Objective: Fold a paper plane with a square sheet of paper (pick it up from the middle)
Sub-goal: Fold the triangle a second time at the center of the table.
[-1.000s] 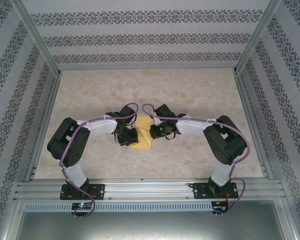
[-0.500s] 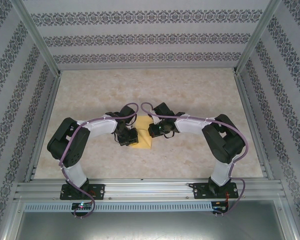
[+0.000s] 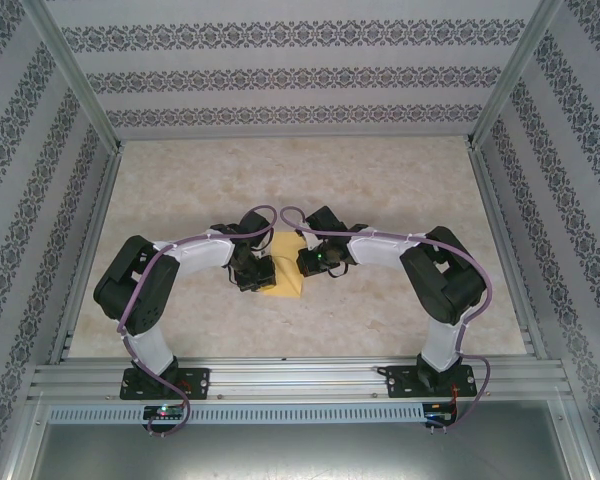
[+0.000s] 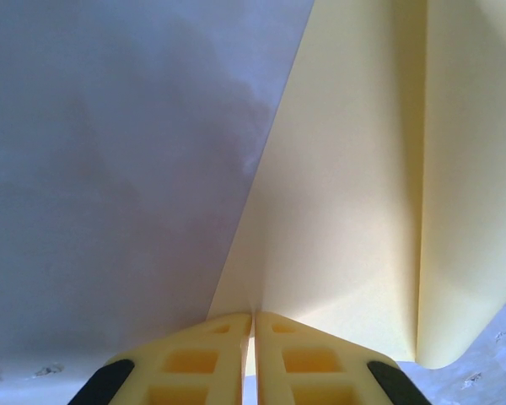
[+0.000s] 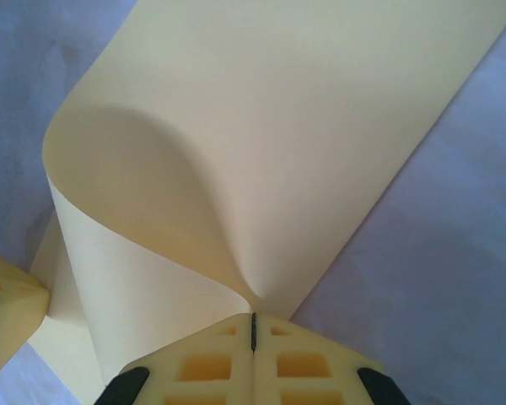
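The yellow sheet of paper [image 3: 286, 284] lies at the middle of the table, between my two grippers. My left gripper [image 3: 263, 272] is shut on its left side. In the left wrist view those jaws [image 4: 253, 317] pinch the paper's edge, and the sheet [image 4: 346, 211] spreads away with a straight crease on the right. My right gripper [image 3: 302, 262] is shut on the opposite side. In the right wrist view its jaws [image 5: 253, 319] clamp the paper [image 5: 278, 110], which bulges up in a rounded curl. A finger of the left gripper [image 5: 4, 304] shows at the lower left there.
The pale marbled table [image 3: 380, 180] stretches behind and beside the arms. Patterned walls [image 3: 280, 70] close it in on three sides. An aluminium rail [image 3: 300, 378] runs along the near edge by the arm bases.
The right arm has shifted slightly to the left, toward the left gripper, with the paper held. The left arm has stayed put.
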`<state>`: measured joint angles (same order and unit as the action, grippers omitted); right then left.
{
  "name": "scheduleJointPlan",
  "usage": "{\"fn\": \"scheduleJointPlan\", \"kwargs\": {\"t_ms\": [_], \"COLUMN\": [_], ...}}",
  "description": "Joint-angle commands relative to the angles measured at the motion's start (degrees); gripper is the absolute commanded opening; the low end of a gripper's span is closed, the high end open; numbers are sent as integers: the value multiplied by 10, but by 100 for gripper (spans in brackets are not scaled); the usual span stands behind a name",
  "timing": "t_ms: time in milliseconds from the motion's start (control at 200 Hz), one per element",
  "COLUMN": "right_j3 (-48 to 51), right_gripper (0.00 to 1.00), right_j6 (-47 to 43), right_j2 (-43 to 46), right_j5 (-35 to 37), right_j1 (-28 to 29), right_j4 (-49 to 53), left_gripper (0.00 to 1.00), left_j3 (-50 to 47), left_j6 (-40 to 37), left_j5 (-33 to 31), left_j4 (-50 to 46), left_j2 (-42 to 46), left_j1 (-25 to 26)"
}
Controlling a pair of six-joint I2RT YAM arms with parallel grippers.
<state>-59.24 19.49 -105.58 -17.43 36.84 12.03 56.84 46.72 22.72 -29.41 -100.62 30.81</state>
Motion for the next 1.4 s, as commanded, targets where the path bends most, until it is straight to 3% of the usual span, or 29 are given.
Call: {"fn": "scheduleJointPlan", "kwargs": {"t_ms": [0,425,689,1394], "right_j3": [-12,-10,-10,-13], "right_gripper": [6,6,6,6], "right_j6": [-7,-3,-3,-8], "right_j2": [-14,-14,-23,-38], "right_j5": [-4,-3,-3,-8], "right_j1": [-5,-4,-4,-1], "right_j4": [8,12,12,13], "left_gripper": [14,15,20,19], "left_j3": [-16,-18,1,-26], "left_j6": [-10,-11,-10,21], "left_j5": [-38,-39,-38,-82], "left_j4": [-32,-33,-36,-7], "left_j2": [-3,8,68,141], "left_j1": [6,6,6,4]}}
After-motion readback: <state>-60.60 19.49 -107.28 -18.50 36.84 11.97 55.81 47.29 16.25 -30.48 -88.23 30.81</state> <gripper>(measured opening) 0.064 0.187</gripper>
